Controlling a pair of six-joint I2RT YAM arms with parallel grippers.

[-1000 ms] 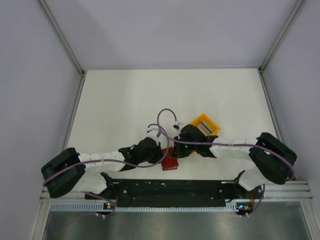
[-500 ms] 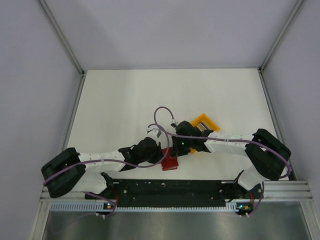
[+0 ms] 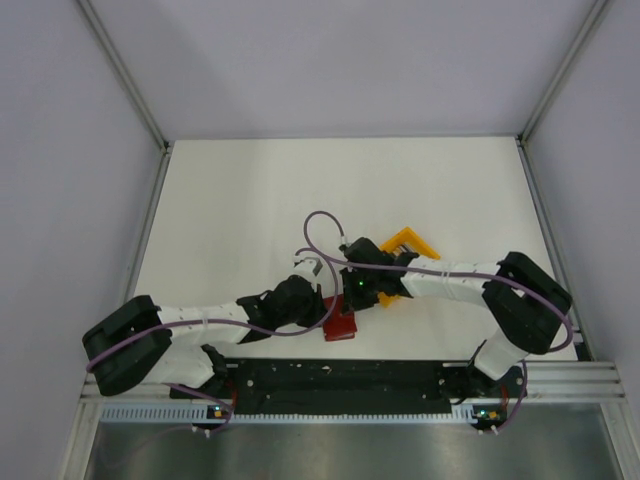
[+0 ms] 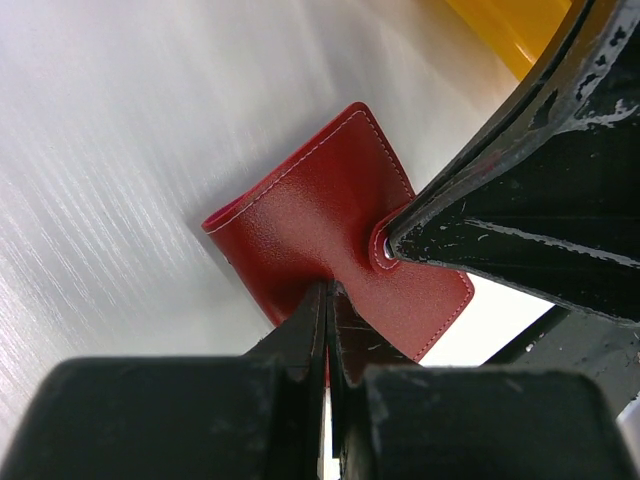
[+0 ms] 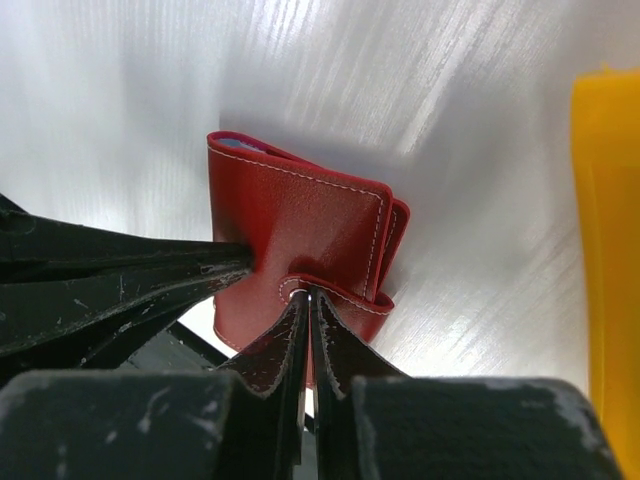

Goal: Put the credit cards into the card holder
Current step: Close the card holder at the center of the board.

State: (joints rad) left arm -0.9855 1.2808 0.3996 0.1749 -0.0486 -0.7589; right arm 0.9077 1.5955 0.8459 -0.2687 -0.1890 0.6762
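**Both claws touch the red card holder over the table**
The left claw (image 4: 327, 300) is pressed on the cover face of the card holder (image 4: 310, 220), and the right claw (image 5: 305, 300) is closed on its snap tab (image 5: 296, 287). The leather looks soft and light and will likely flex, so the stitched edges are the best hold. A pale blue sliver in the fold may be a card (image 5: 232, 143). Beyond the right claw is the yellow bin (image 5: 605, 250), its contents unseen, with the table (image 4: 120, 150) beneath.

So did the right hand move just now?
Yes. Seen from above, the right hand turned a little in place at the holder, which it now pinches.
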